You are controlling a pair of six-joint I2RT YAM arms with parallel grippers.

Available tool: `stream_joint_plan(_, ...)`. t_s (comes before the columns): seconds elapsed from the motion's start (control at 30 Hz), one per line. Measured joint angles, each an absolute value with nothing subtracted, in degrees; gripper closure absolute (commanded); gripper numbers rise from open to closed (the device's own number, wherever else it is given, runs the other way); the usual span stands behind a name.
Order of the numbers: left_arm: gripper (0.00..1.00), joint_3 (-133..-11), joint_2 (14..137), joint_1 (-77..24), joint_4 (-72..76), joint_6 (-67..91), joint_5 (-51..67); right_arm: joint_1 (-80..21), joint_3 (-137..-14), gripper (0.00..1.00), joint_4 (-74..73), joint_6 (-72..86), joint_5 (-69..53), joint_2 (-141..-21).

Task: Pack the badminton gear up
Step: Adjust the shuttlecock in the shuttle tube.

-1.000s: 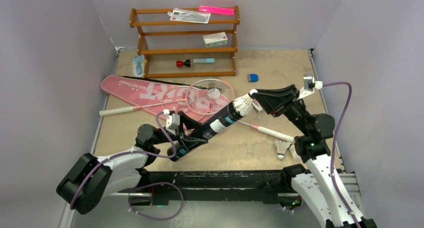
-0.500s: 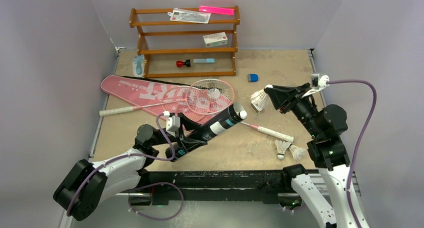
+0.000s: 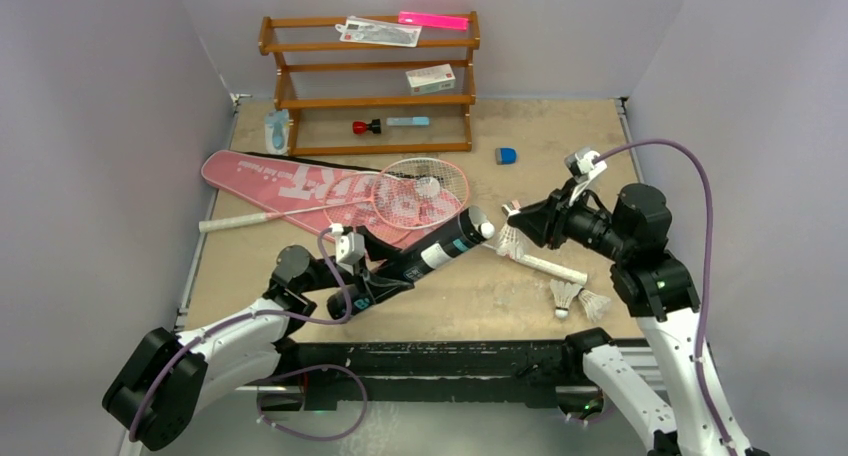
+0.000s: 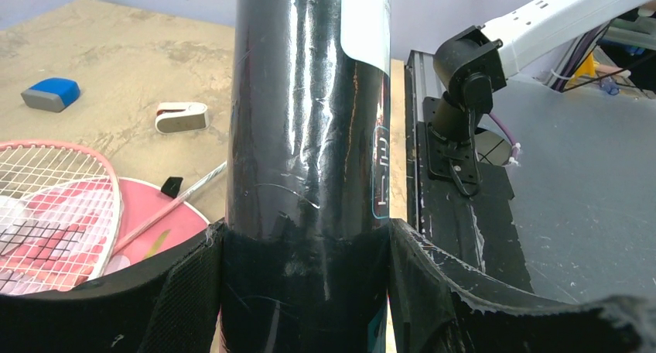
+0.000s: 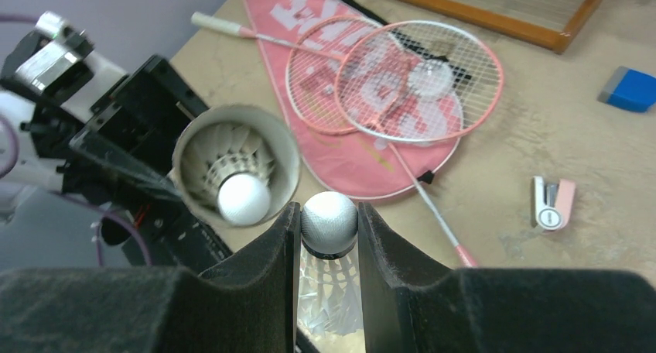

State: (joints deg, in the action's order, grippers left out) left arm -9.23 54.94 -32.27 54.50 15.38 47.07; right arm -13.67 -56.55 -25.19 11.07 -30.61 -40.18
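My left gripper (image 4: 305, 237) is shut on the lower part of the long black tube (image 3: 420, 258). The tube tilts up to the right, and its open mouth (image 5: 236, 167) shows one shuttlecock inside (image 5: 244, 198). My right gripper (image 5: 329, 214) is shut on a white feather shuttlecock (image 5: 329, 223), cork up, just right of the tube's mouth (image 3: 478, 223). Two pink rackets (image 3: 420, 186) lie crossed on the pink bag (image 3: 290, 179), with a shuttlecock on the strings (image 5: 431, 78). Two other shuttlecocks (image 3: 566, 296) (image 3: 596, 304) lie near the right arm's base.
A brown wooden rack (image 3: 370, 76) with small items stands at the back. A blue block (image 3: 506, 156) lies in front of it. A small white and pink clip-like thing (image 5: 551, 204) rests on the table behind the racket handle (image 3: 545, 267).
The right gripper drew back from the tube's mouth with the shuttlecock, swung out to the right, then came back lower and turned, cork up. The left arm shifted only slightly.
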Motion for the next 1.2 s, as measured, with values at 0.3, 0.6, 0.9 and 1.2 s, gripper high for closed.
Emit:
stream_joint_plan(0.3,0.47,-9.2,56.5,-32.3,55.1,15.4,46.7,-14.0,-56.8,1.00,-28.3,10.0,-37.2,-40.2)
stream_joint_plan(0.6,0.47,-9.2,57.4,-32.3,57.5,15.9,46.8,-14.7,-56.8,1.00,-28.3,10.0,-40.1,-41.3)
stream_joint_plan(0.9,0.47,-9.2,58.1,-32.3,58.2,15.9,48.6,-15.5,-56.8,1.00,-27.8,10.3,-40.2,-43.5)
stream_joint_plan(1.2,0.48,-9.2,58.4,-32.2,58.1,15.9,49.4,-18.2,-56.8,1.00,-26.2,10.9,-40.2,-45.3)
